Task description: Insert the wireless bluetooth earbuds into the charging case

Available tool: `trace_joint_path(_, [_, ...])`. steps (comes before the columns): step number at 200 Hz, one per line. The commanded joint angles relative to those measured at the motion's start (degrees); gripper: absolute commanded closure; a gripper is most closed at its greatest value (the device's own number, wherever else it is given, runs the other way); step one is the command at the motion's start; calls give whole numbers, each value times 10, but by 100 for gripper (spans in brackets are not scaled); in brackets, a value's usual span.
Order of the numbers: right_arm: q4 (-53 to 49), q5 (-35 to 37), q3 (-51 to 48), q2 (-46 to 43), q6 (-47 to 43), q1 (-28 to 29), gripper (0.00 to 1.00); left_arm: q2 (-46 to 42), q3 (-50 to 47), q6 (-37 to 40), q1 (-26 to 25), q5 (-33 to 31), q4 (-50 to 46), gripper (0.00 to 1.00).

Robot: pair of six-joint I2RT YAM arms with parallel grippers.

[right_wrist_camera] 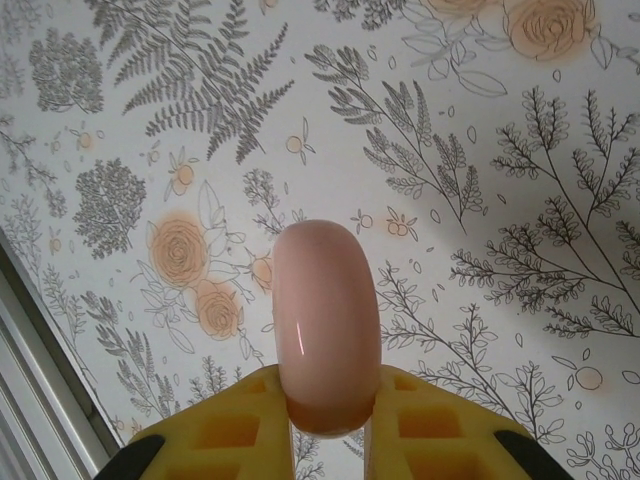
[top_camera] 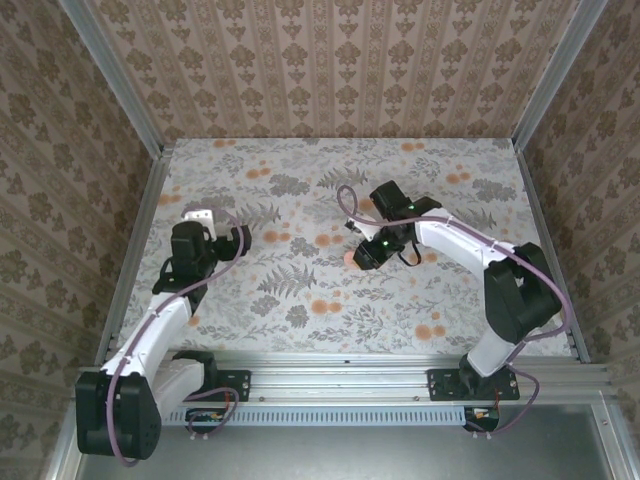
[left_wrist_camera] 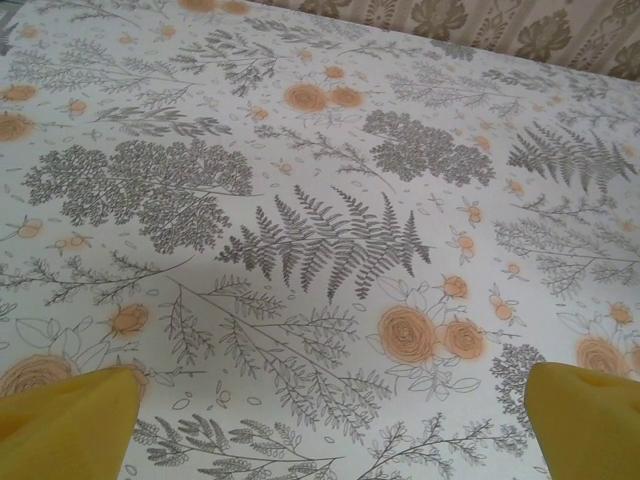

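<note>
I am holding the pink case point(right_wrist_camera: 325, 310) clenched edge-on in the right pincer point(right_wrist_camera: 328, 400), above the middle of the flowered tabletop point(right_wrist_camera: 500, 200); the left pincer point(left_wrist_camera: 330, 385) is hanging released, grasping nothing. The case is looking glossy, rounded and hard, probably light and slippery, so I am judging a grip across its flat faces safest

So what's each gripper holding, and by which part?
The right gripper pinches a pink rounded disc at one end, a finger on each side; left gripper holds nothing.
</note>
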Motion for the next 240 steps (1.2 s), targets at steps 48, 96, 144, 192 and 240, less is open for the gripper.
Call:
trace_joint_path(48, [-42,-25,45,90,25,-23,81,-5,-7,30,10,-32,6,0])
trace_joint_path(96, [-51,-29,56,126,37,-35,81,7,-2,38,27,-27,7,0])
trace_joint_path(144, [-61,-31,56,148,37,-56,75,-11,-10,52,28,-34,18,0])
trace_joint_path(192, [-64,-23,51,144,36,-76,58,-12,-17,70,28,-65,15,0])
trace_joint_path(240, [-73,-6,63,121,24,-102,51,-43,-30,90,28,-105,11,0])
